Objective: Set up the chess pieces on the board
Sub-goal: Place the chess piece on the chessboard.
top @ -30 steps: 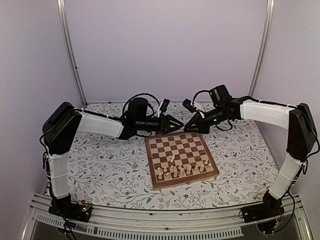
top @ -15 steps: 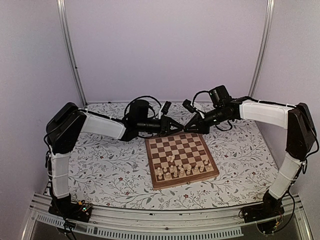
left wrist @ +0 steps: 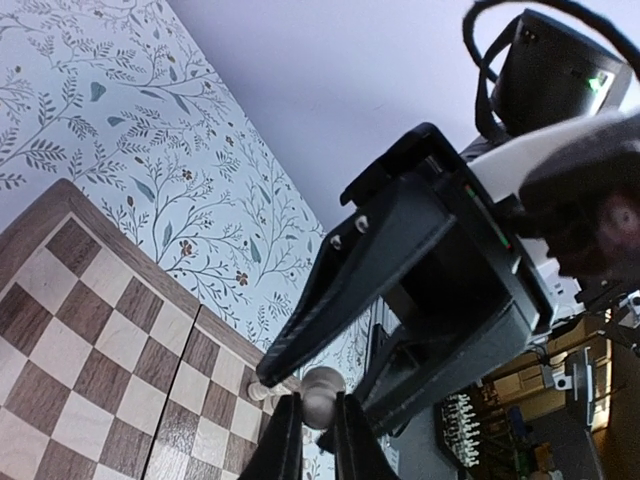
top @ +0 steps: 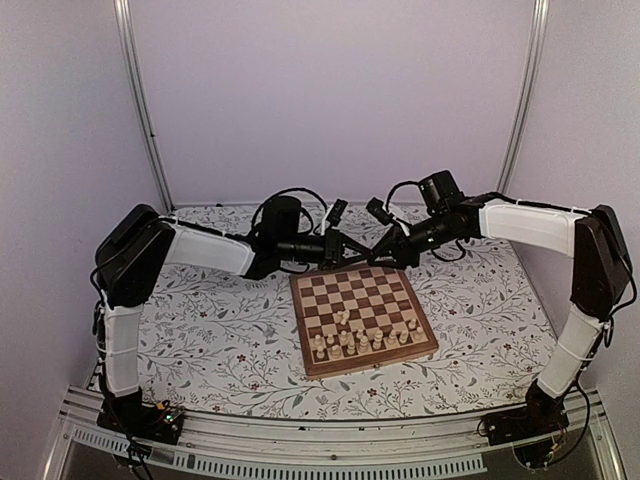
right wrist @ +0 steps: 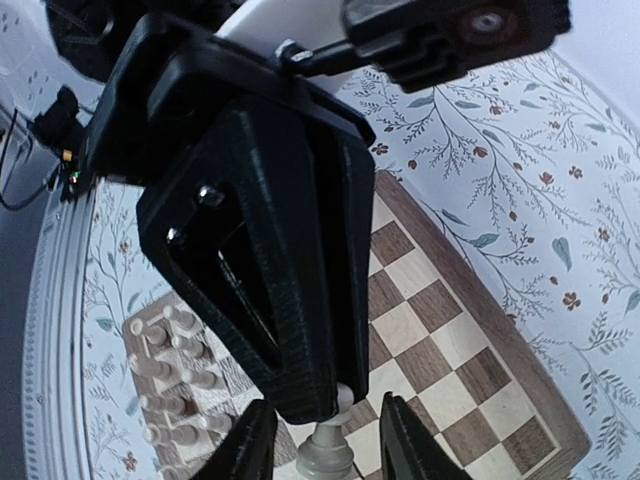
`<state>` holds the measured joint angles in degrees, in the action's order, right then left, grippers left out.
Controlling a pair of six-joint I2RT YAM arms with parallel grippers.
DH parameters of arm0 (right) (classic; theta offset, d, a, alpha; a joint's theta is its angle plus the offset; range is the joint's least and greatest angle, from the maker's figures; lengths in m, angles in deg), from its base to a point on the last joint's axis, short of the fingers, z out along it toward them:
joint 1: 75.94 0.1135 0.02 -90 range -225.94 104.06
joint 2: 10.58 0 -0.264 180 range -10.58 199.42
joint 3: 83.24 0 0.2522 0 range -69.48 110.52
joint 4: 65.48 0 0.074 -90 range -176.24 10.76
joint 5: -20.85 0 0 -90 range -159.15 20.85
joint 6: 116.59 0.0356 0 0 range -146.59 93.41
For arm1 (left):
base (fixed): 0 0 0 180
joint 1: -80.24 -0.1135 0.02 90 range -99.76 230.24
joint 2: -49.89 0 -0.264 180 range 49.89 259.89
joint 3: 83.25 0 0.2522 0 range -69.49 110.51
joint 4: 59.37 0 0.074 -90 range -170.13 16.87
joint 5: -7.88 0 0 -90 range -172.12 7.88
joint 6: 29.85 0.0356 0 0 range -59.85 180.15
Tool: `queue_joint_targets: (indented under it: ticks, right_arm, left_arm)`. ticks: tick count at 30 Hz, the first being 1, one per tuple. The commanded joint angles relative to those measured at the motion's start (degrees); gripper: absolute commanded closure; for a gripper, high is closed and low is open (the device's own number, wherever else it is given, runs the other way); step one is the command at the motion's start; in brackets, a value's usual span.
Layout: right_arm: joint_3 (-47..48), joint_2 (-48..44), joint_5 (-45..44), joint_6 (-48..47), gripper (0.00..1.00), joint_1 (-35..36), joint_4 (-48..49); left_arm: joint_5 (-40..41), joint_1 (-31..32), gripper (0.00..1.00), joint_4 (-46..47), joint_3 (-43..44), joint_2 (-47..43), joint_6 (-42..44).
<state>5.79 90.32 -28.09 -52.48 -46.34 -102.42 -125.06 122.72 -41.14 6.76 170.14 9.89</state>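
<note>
Left wrist view: left gripper [left wrist: 314, 448] is clenched on the held piece [left wrist: 322, 388], with the pale round head pinched between its two fingertips. The piece hangs in the air by the light border of the board [left wrist: 90, 350], floral tabletop [left wrist: 120, 120] just past that edge.

The right gripper [right wrist: 326, 442] meets it nose to nose. In the right wrist view its fingers [right wrist: 248, 450] stand off either side of the piece's base with a gap on both sides, so it is released and not gripping. The left gripper's black tip sits on top of the piece.

Top external: both grippers meet over the far edge of the board, with the arms reaching in from the left and right sides. The board lies mid-table, turned slightly, with its border well apart from every table edge. The other chess pieces [top: 360, 338] stand bunched in the near rows, well apart from the grippers. They are packed close, and I cannot tell whether any touch.

The tabletop spreads wide to the left and right of the board, with a narrower strip in front of it. The back wall [top: 330, 100] rises close behind the meeting point. Frame posts [top: 140, 110] stand at the far corners, inside both elbows. The front rail [top: 330, 455] runs along the near edge, carrying the arm bases.
</note>
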Motion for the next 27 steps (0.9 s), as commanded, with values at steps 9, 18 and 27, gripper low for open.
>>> queue_joint_targets:
  ticks: [9, 18, 27]
  right_arm:
    - [-6.8, -15.7, 1.9, -5.3, 0.42, -12.3, -4.5]
    - [-14.8, -19.3, -2.3, -2.2, 0.37, -20.0, 2.9]
    - [-15.0, -17.3, -2.1, -3.3, 0.36, -19.9, 2.5]
  left_arm:
    - [22.2, 5.4, 0.94, -39.3, 9.4, -5.1, 34.7]
    - [38.5, 14.5, 0.93, -52.4, 13.1, -5.3, 48.2]
    - [42.3, 19.4, 0.94, -60.8, 20.0, -0.2, 54.5]
